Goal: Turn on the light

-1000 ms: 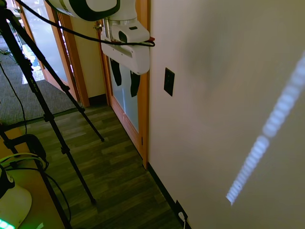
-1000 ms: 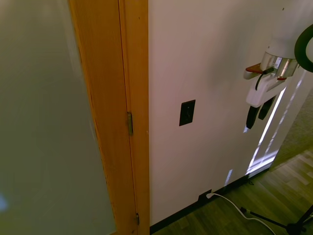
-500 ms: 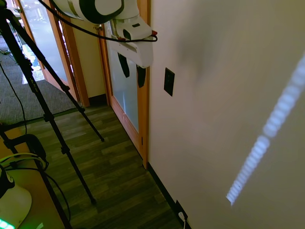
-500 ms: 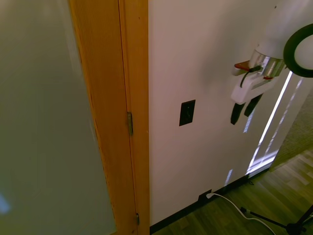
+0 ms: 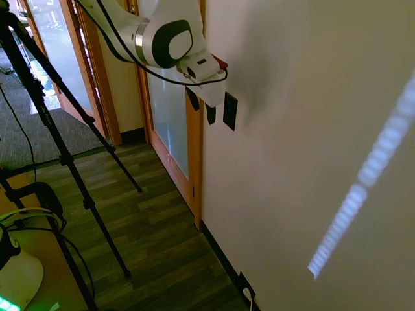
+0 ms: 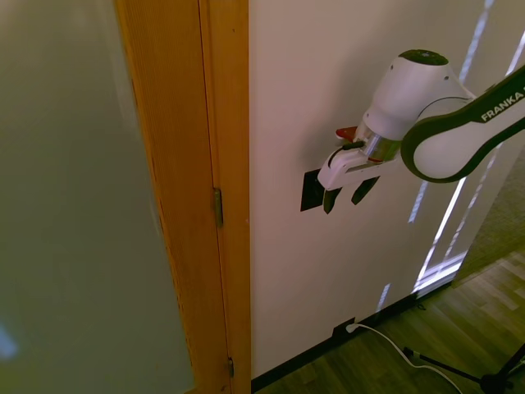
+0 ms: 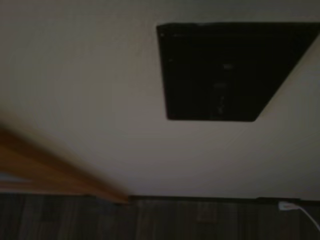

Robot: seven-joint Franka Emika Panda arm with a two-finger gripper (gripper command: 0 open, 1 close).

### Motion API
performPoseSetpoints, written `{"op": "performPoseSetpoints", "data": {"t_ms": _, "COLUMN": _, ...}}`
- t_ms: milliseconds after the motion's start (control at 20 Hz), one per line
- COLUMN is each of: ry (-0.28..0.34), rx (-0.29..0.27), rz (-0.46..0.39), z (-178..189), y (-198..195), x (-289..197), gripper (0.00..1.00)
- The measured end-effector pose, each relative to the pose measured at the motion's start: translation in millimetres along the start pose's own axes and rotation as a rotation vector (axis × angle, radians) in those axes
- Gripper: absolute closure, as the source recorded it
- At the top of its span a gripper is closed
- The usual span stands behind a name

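No light itself is in view. Its switch is a small matte-black upright plate [image 5: 231, 111] on the cream wall, just right of the wooden door frame. My gripper [image 5: 201, 107] hangs right in front of the plate, tilted toward the wall, with its two black fingers apart and nothing between them. In the second exterior view the near finger overlaps the right edge of the switch plate [image 6: 311, 190], and the gripper [image 6: 347, 195] stands open. Contact with the plate cannot be told. In the wrist view the black plate [image 7: 225, 72] fills much of the picture, blurred.
A wooden door frame [image 6: 205, 205] with a frosted glass door stands beside the switch. A smaller black outlet plate with a white plug [image 6: 341, 331] sits at the baseboard. A pale dotted streak of light [image 5: 363, 175] crosses the wall. Dark wood floor lies below.
The gripper has swung from out in the room toward the wall, turning to face it, and now sits at the switch plate. Its fingers stayed apart.
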State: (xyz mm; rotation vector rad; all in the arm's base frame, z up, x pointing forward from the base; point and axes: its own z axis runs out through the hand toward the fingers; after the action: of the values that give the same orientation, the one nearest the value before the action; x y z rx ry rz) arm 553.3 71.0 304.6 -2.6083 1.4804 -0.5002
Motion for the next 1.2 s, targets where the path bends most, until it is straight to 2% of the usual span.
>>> {"op": "performPoseSetpoints", "data": {"t_ms": 150, "ry": 0.086, "rx": 0.002, "rz": 0.043, "z": 8.1, "y": -18.1, "x": -1.4, "gripper": 0.00}}
{"op": "performPoseSetpoints", "data": {"t_ms": 350, "ry": 0.115, "rx": 0.016, "rz": 0.056, "z": 26.9, "y": -45.1, "x": -20.2, "gripper": 0.00}}
{"op": "performPoseSetpoints", "data": {"t_ms": 400, "ry": 0.120, "rx": 0.019, "rz": 0.061, "z": 31.7, "y": -47.4, "x": -19.9, "gripper": 1.00}}
{"op": "performPoseSetpoints", "data": {"t_ms": 750, "ry": 0.166, "rx": 0.047, "rz": 0.106, "z": 49.4, "y": -49.7, "x": -1.3, "gripper": 1.00}}
{"op": "performPoseSetpoints", "data": {"t_ms": 1200, "ry": 0.175, "rx": 0.075, "rz": 0.123, "z": 47.3, "y": -51.9, "x": -4.4, "gripper": 1.00}}
